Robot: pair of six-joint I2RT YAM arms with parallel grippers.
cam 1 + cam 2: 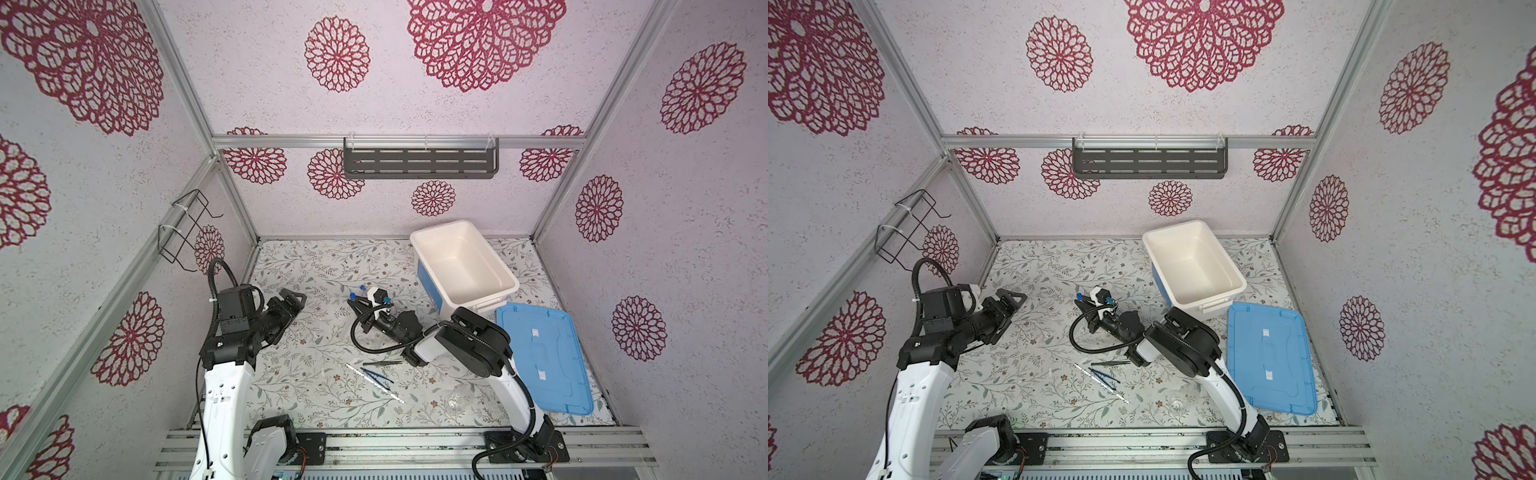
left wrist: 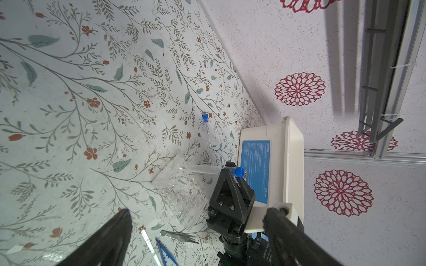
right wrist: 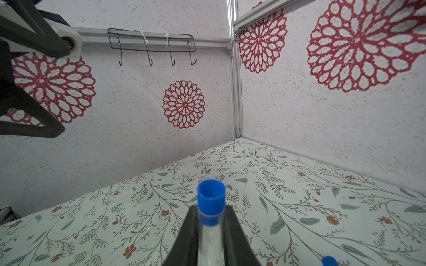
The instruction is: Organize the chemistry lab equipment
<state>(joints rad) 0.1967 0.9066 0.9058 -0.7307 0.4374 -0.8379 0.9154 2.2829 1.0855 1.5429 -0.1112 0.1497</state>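
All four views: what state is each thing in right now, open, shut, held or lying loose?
Right gripper: shut on capped tube.
Left gripper: open, empty.
Second tube: capped, lying on the mat.
White tub: upright, open, empty.
Blue lid: off, flat beside the tub.
Dark tweezers: lying loose on the mat.
Blue tweezers: lying loose.

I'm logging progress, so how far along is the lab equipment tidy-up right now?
Nothing looks sorted yet: the white tub is empty. In hand: the right pincer grips one blue-capped tube; the left pincer is open and empty. Left: a second tube, the tube holder, dark tweezers, blue tweezers, white stick and clear vessel, all on the table.
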